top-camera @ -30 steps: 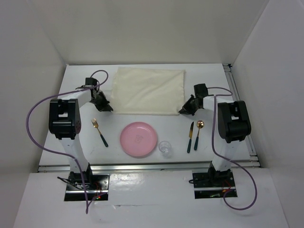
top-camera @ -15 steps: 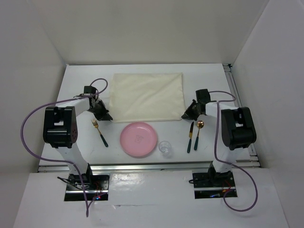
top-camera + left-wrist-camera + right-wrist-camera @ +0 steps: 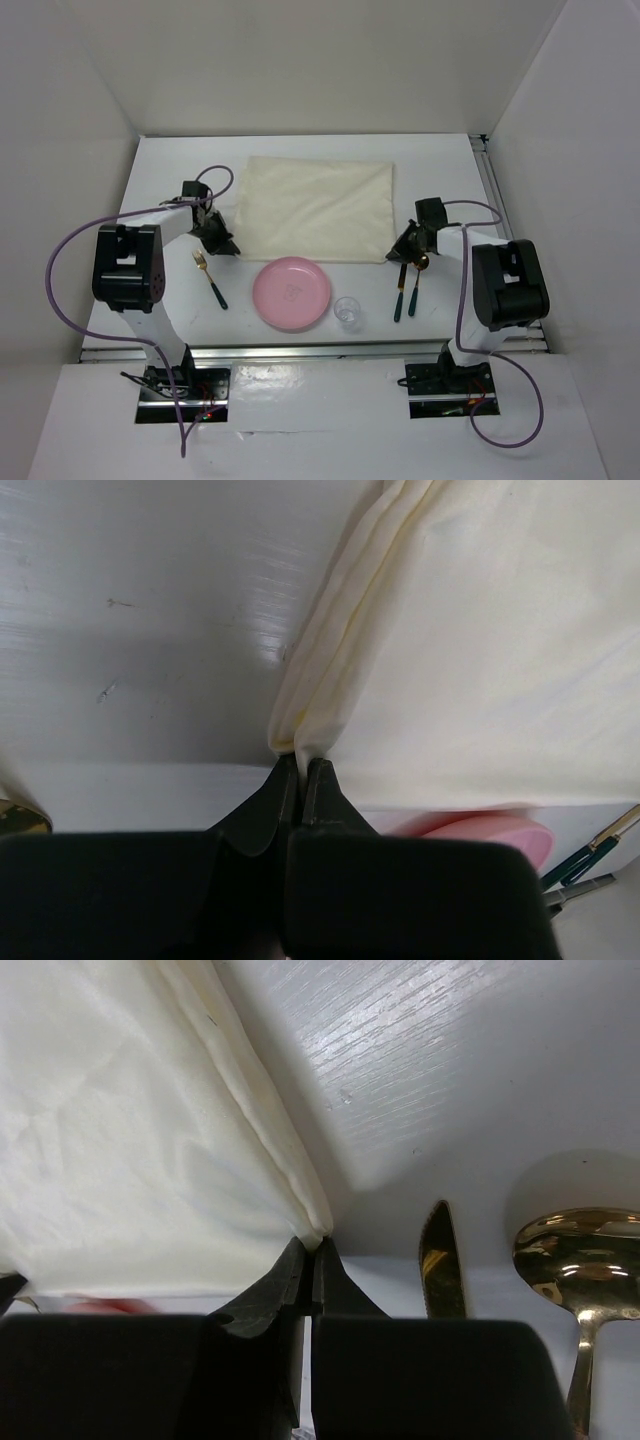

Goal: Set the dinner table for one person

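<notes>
Looking down from the top camera, we've got the dinner table (image 3: 170, 175) filling the middle of the frame, white and glossy, with the cream cloth (image 3: 315, 205) spread flat across its upper middle. Left gripper (image 3: 300, 765) is pinched tight on the cloth's lower-left corner, with the fabric bunched into folds right at the tips. Right gripper (image 3: 310, 1252) is clamped the same way on the lower-right corner.

It's crowded down there. The knife (image 3: 441, 1272) tip and the gold spoon (image 3: 580, 1260) bowl lie just right of the right fingers in the wrist view. The fork (image 3: 210, 278) lies just below the left gripper, apart from it.

Center frame sits the pink plate (image 3: 291, 293), its upper rim just beside the cloth's lower edge. A faint mark in its middle is all we can make out on it. A clear glass (image 3: 347, 312) stands at the plate's lower right, and we can't tell what's in it.
</notes>
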Tool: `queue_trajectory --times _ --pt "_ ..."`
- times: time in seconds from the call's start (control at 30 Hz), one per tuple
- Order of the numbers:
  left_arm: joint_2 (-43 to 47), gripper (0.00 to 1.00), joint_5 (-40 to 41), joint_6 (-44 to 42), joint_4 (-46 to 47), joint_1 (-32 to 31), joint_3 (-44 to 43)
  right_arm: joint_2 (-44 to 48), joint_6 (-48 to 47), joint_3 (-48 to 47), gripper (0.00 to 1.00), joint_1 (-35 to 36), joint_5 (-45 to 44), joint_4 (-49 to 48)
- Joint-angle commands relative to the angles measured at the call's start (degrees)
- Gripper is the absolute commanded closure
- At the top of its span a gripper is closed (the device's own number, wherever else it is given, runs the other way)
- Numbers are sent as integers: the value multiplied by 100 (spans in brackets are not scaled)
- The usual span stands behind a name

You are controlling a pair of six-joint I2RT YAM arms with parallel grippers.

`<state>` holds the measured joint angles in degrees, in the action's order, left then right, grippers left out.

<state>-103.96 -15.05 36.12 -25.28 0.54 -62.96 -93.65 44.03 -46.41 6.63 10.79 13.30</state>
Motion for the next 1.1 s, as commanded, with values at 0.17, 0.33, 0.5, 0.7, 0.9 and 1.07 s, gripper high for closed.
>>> queue_trajectory --times 0.17,0.33,0.5,0.7,0.9,1.07 --pt "253 80 318 -184 -451 -62 -234 302 -96 141 90 49 -376 348" --pt "805 33 547 -184 -663 -124 -287 636 -272 1 63 101 -428 524" --pt "1343 0 625 -306 -943 -177 -690 1111 -422 -587 31 101 -428 901" --pt "2010 0 1100 -605 -1225 -352 -1218 1542 -878 -1360 19 328 -551 1228" --pt "2828 0 1759 -659 -901 -414 -1087 1113 -1827 -2090 19 1330 -261 1394" --pt "3040 0 1936 -825 -926 -414 -1078 313 -2355 -2293 19 2165 300 1456"
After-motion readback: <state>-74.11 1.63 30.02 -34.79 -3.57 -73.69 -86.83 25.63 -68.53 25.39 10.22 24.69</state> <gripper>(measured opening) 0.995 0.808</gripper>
